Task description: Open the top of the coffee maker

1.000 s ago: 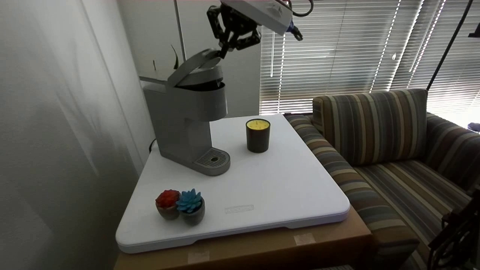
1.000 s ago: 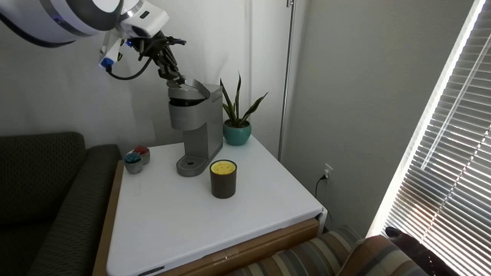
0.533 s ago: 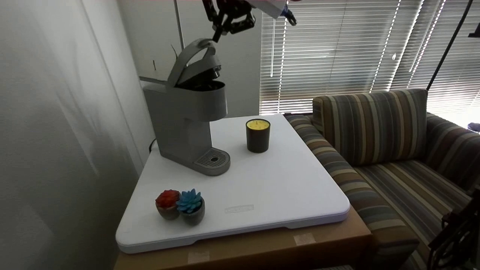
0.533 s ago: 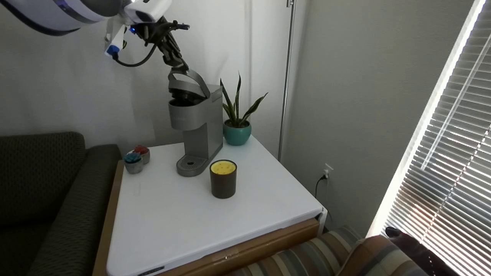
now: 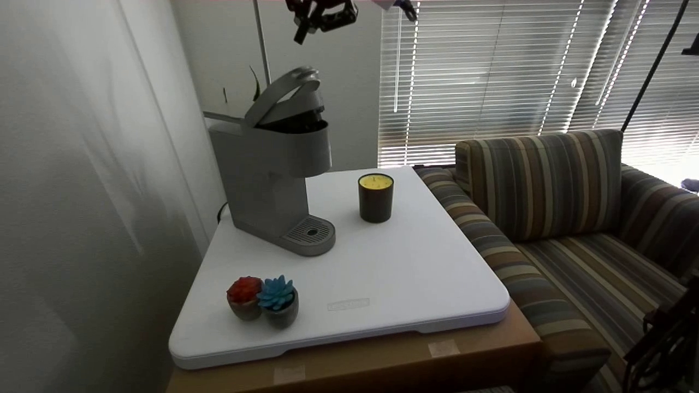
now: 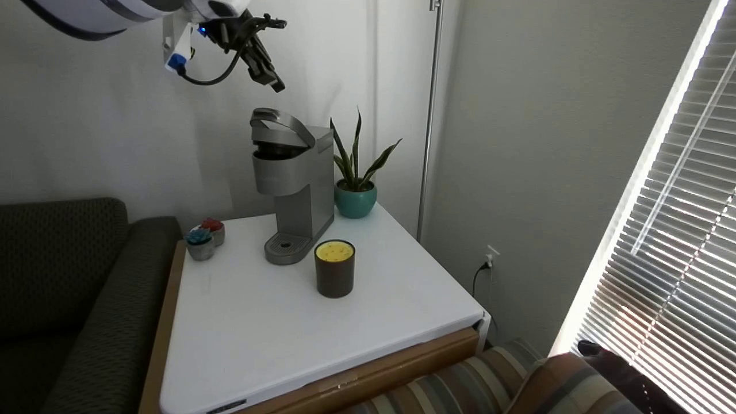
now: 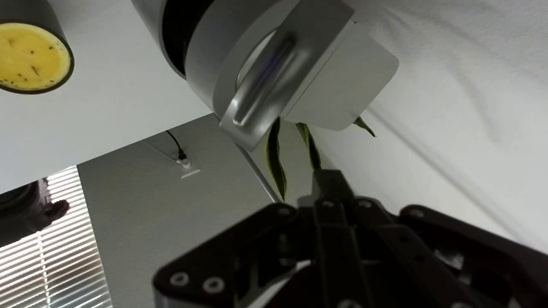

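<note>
The robot arm (image 6: 80,16) is smooth, rounded and white, faintly lavender in the shade, with a dark grey band (image 6: 164,4) and a black lower edge (image 6: 86,37). Near the wrist (image 6: 198,10), a small blue light (image 6: 202,30) glows beside a white bracket (image 6: 180,37) ending in a bright blue cap (image 6: 176,61); a thick black cable (image 6: 215,81) curves away from that cap. The gripper (image 6: 278,87) is black and angular, built of jointed links (image 7: 239,237), some straight like rulers, with round, pale silver screw heads (image 7: 213,284) at the pivots and blunt, squared-off fingertips (image 7: 329,184).
</note>
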Robot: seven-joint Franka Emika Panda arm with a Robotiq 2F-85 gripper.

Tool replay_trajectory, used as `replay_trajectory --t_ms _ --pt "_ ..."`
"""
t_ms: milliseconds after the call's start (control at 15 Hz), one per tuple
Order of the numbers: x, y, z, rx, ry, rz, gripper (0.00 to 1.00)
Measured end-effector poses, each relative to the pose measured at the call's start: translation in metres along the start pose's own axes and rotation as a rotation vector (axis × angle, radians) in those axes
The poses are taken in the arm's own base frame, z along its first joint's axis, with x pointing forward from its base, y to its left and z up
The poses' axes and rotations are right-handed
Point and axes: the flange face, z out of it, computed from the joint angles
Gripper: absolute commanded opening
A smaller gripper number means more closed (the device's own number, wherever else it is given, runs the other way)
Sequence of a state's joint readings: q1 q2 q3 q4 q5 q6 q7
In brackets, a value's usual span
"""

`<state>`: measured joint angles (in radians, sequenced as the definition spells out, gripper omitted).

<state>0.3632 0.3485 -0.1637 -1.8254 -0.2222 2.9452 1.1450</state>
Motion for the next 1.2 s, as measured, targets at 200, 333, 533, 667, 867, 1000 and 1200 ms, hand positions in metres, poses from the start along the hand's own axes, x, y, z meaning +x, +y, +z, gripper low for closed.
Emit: replay_trajectory --t_ms 200,333,533,667,867,1000,1200 --pt "0.006 0.013 0.007 -0.094 -0.016 0.016 0.0" --pt "0.011 0.023 0.01 -0.183 -0.018 0.033 0.0" --pt "0.006 0.028 0.013 -0.275 -0.05 0.051 0.0" --pt "-0.005 0.025 0.016 -0.28 -0.113 0.061 0.0" --pt "-0.02 0.021 0.022 -0.247 -0.201 0.069 0.0" --pt "-0.026 0.021 0.026 -0.237 -0.233 0.067 0.0" --pt "-0.029 0.022 0.03 -0.238 -0.243 0.063 0.0"
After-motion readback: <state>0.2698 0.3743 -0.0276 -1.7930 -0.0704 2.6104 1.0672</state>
